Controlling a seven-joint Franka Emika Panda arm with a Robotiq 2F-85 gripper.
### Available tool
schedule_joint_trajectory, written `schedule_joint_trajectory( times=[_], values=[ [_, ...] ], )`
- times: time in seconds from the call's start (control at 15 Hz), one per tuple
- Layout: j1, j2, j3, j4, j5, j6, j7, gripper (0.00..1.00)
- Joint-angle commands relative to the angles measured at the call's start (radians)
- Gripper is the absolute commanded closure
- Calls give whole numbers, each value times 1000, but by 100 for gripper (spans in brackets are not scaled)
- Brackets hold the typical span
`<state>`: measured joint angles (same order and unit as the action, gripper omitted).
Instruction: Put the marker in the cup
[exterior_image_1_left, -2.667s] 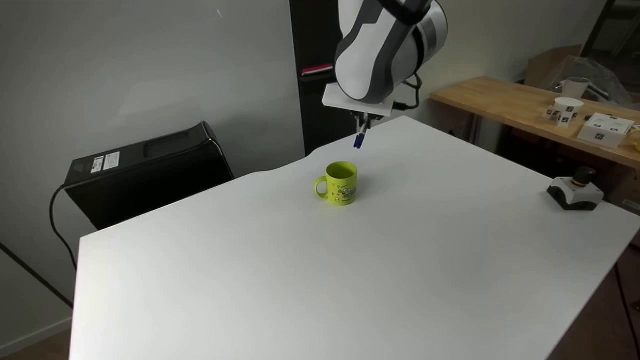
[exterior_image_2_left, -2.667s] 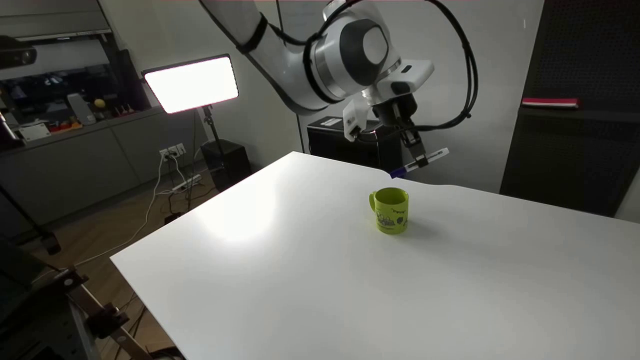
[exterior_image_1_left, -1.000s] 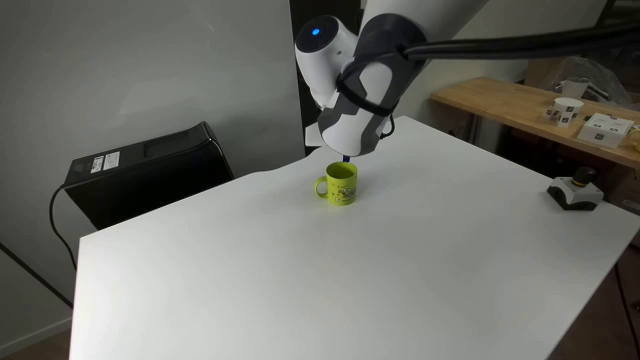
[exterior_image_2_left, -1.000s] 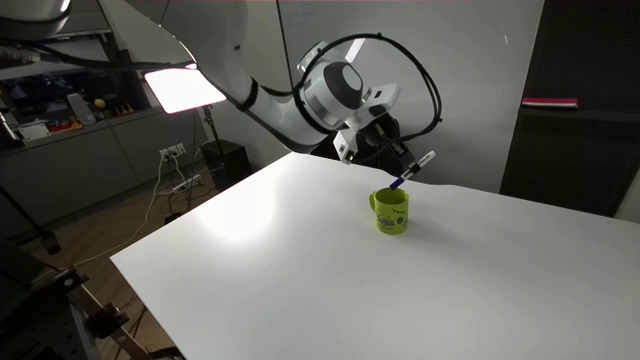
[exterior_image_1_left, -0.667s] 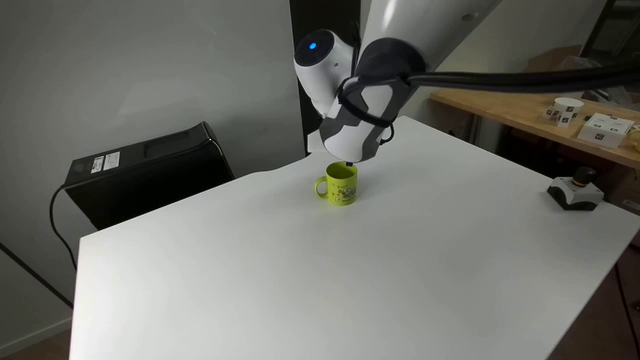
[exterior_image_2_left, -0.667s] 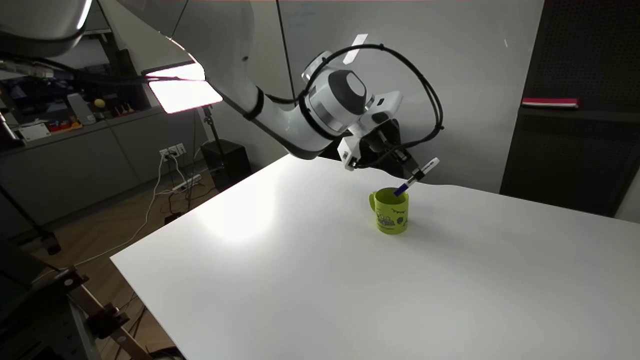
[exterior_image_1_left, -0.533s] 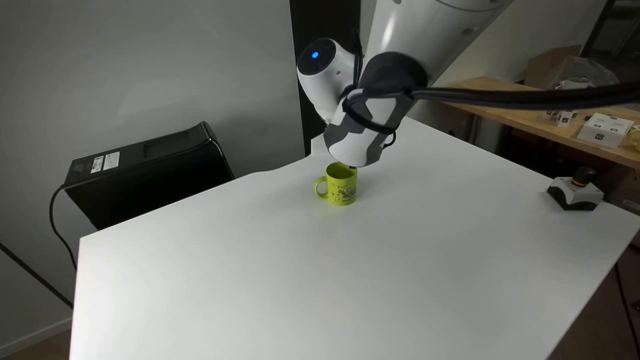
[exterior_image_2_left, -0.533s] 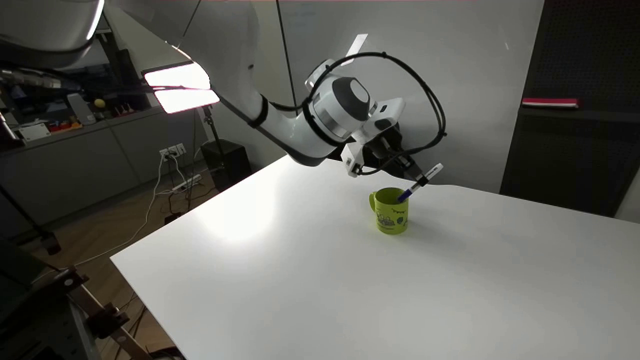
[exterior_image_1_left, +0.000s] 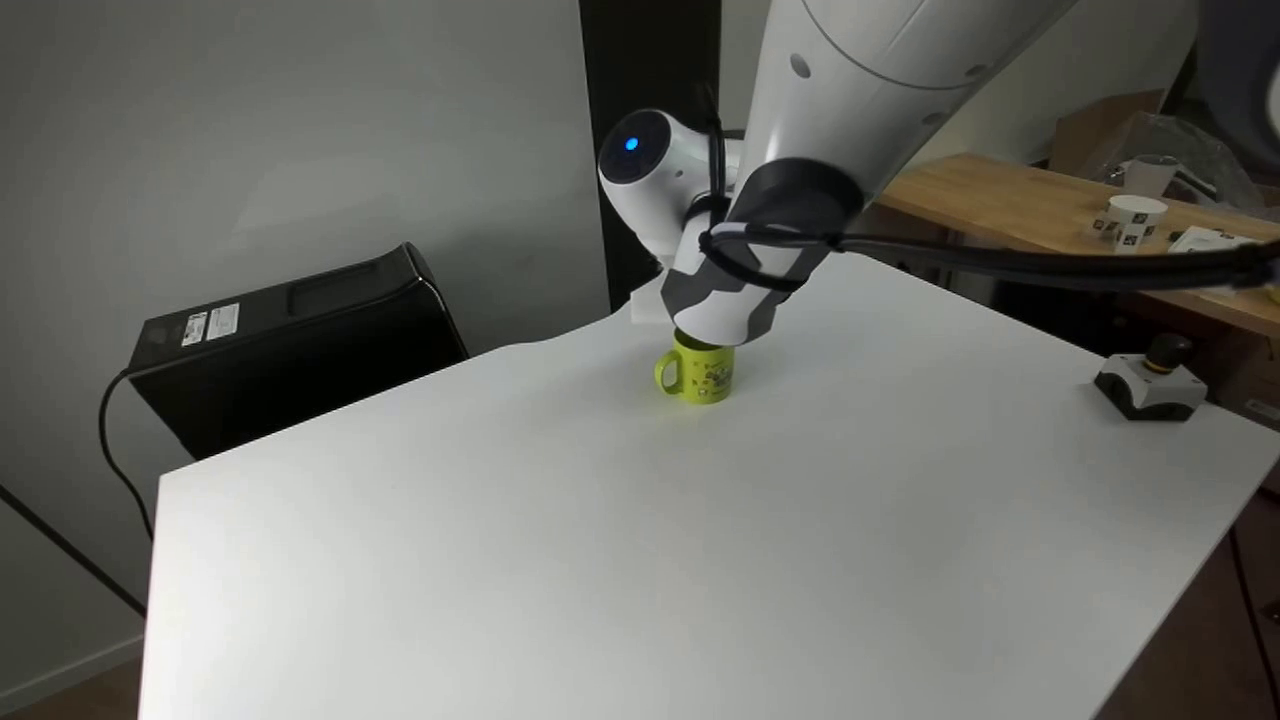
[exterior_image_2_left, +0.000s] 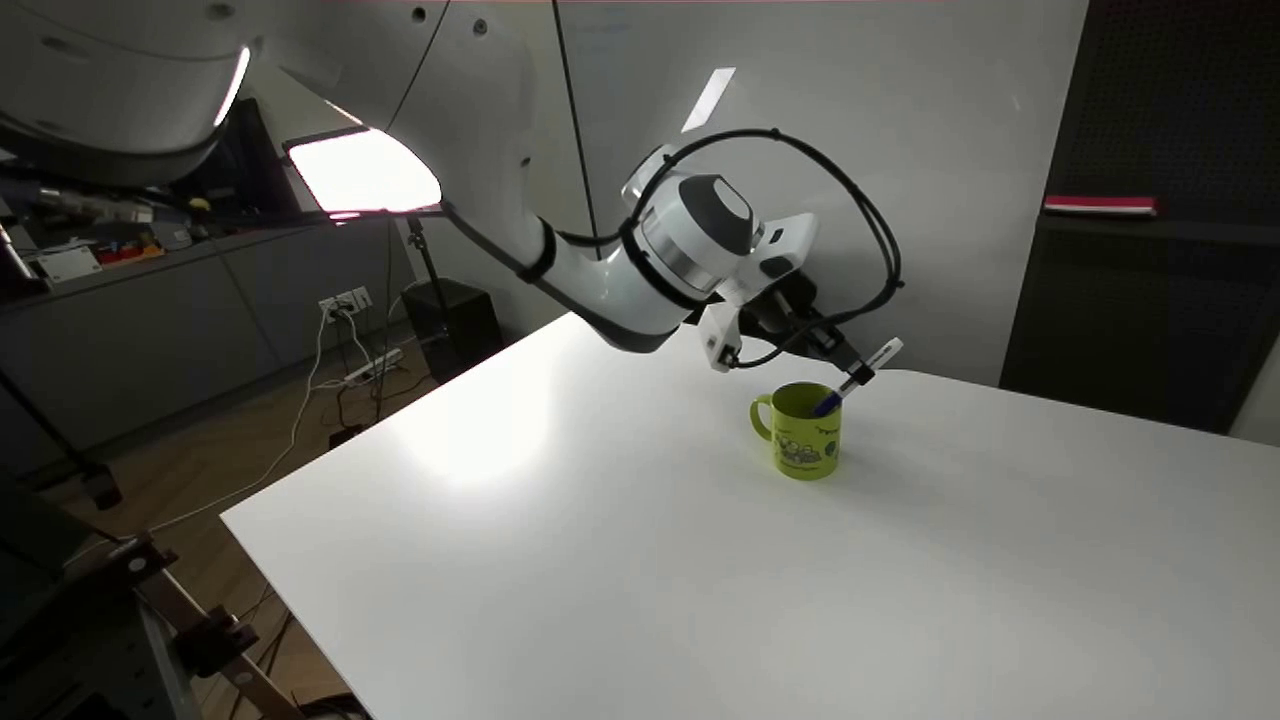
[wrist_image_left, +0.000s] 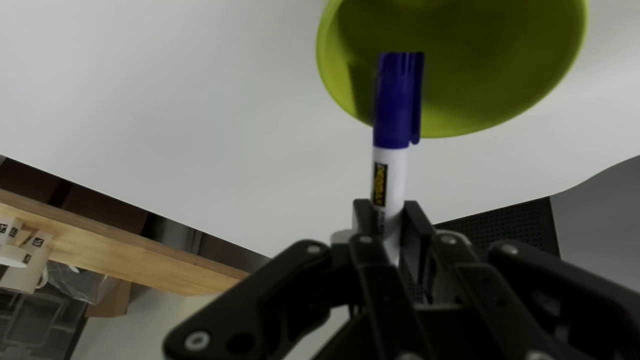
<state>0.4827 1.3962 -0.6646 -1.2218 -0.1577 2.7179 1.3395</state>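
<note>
The claw (wrist_image_left: 389, 214) grips the tilted marker (wrist_image_left: 390, 159), its capped end just inside the mouth of the cup (exterior_image_2_left: 806, 448). I'd stand it more upright, avoid pushing the rim, then lower it further before letting go.

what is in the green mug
The capped end of the marker pokes in; the gripper holds its barrel. In the wrist view, green inner wall shows beside the cap; anything behind it is hidden.

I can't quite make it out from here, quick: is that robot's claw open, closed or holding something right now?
Gripper: closed, holding the blue-capped marker.
</note>
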Motion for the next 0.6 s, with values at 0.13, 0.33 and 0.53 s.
schedule_joint_trajectory(
  times=[0.13,0.33,0.53],
  values=[
    [-15,76,-46,123,-41,-58,123,96],
    [-37,55,6,130,-40,-111,123,96],
    [-60,43,56,145,-46,-158,106,96]
  ],
)
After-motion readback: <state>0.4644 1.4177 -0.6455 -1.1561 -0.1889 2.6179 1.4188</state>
